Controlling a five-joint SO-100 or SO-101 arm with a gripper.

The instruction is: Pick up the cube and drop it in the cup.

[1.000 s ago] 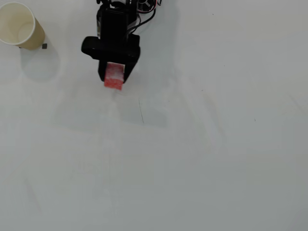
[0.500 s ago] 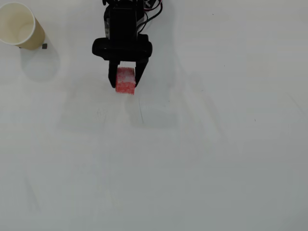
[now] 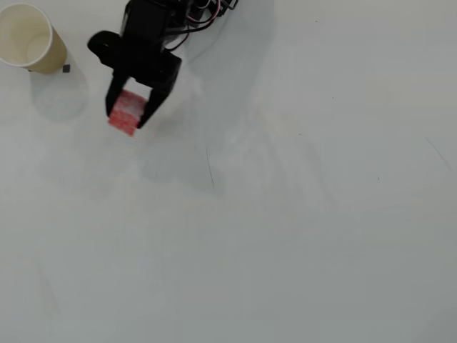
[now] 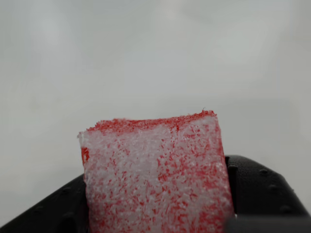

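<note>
The red cube (image 3: 126,113) with its whitish speckled top is clamped between the black fingers of my gripper (image 3: 127,116), lifted off the white table in the overhead view. In the wrist view the cube (image 4: 155,174) fills the lower middle, with dark finger parts on both sides of it. The tan paper cup (image 3: 30,37) stands upright at the top left of the overhead view, its cream inside showing nothing in it. The gripper hangs to the right of the cup and a little below it, well apart from the rim.
A tiny dark speck (image 3: 66,68) lies by the cup's base. The arm's black body and wires (image 3: 203,8) enter from the top edge. The white table (image 3: 285,236) stretches below and to the right.
The gripper, still holding the cube, has swung left toward the cup and rotated slightly. The cup has not moved.
</note>
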